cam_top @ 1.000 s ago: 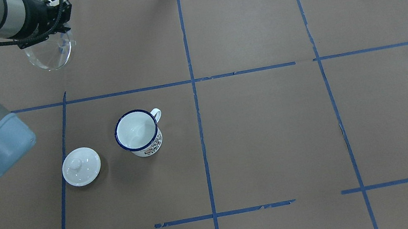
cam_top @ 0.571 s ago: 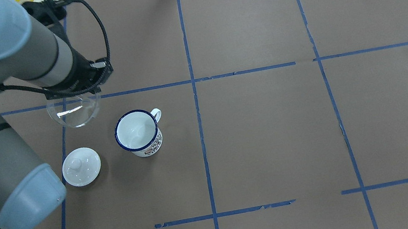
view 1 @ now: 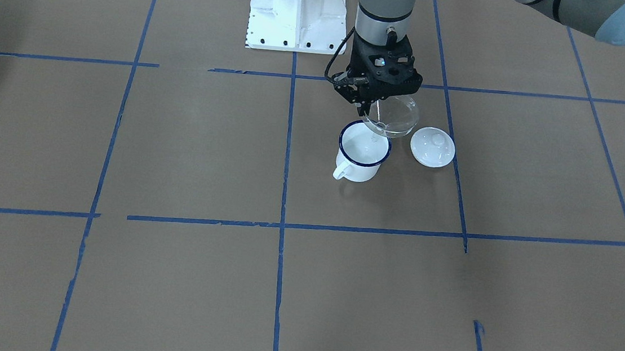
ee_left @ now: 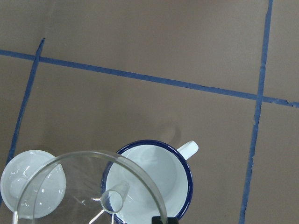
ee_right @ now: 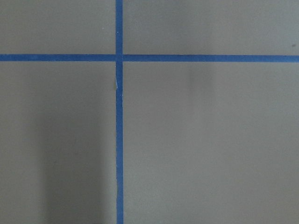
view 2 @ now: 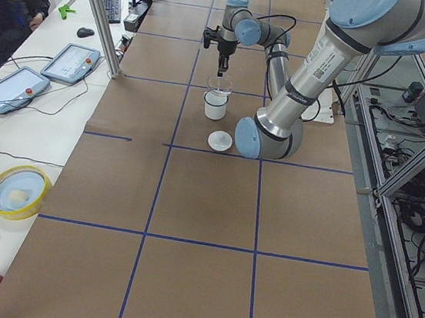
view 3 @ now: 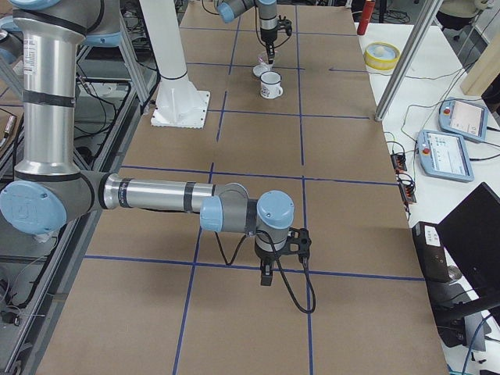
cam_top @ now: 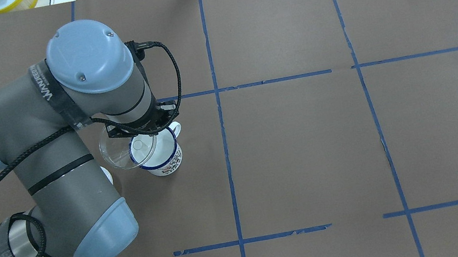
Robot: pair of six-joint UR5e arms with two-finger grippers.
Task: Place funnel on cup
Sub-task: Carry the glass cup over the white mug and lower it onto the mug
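table [cam_top: 309, 156]: brown paper, blue tape [cam_top: 229, 171] grid.
left arm [cam_top: 52, 169]: enters the overhead view at lower left, bends over left-centre, wrist pointing down over the cup.
right arm [view 3: 148, 195]: near and large in the right side view, stretched low over the table, well apart from the cup.
left gripper [view 1: 367, 111]: centre top of the front view, pointing down, fingers pinched on the funnel's rim.
right gripper [view 3: 266, 277]: pointing down near the paper; seen only from the side, can't tell if wide or narrow. Its wrist view shows only paper and a tape cross.
cup [cam_top: 163, 159]: upright, left of centre in the overhead view, just left of the middle vertical tape; handle toward upper right.
funnel [view 1: 394, 115]: held in the air, tilted, above the cup. Cone sits off toward the lid side, spout over the cup's mouth. Can't tell if it touches the rim.
lid [view 1: 432, 147]: knob up on the paper, just right of the cup in the front view, not touching.
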